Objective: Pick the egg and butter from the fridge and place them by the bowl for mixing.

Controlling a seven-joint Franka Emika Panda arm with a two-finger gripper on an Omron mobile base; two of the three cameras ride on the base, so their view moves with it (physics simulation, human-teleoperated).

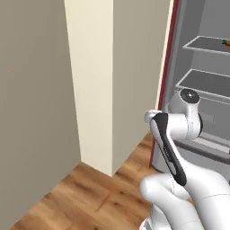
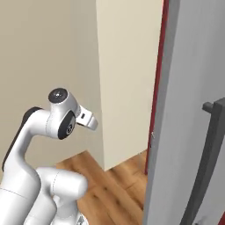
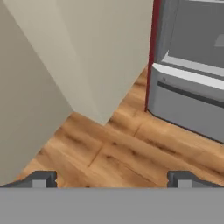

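Observation:
The fridge [image 1: 186,27] stands open at the right of the left base view, with a grey interior and two pale-edged shelves [image 1: 204,83]. Its grey bottom drawer [image 3: 188,103] fills the upper right of the hand view. My gripper [image 3: 113,179] is open wide with nothing between its dark fingertips [image 3: 41,179]. It hangs above the wooden floor, left of the fridge's base and pointing down at it. The egg, the butter and the bowl are out of view.
An orange carrot [image 1: 226,43] lies on the upper shelf. A cream pillar [image 1: 108,81] juts out left of the fridge, beside a beige wall [image 1: 31,112]. The grey fridge door [image 2: 184,110] with its dark handle [image 2: 211,167] stands close on the right. Wooden floor [image 3: 122,148] lies below.

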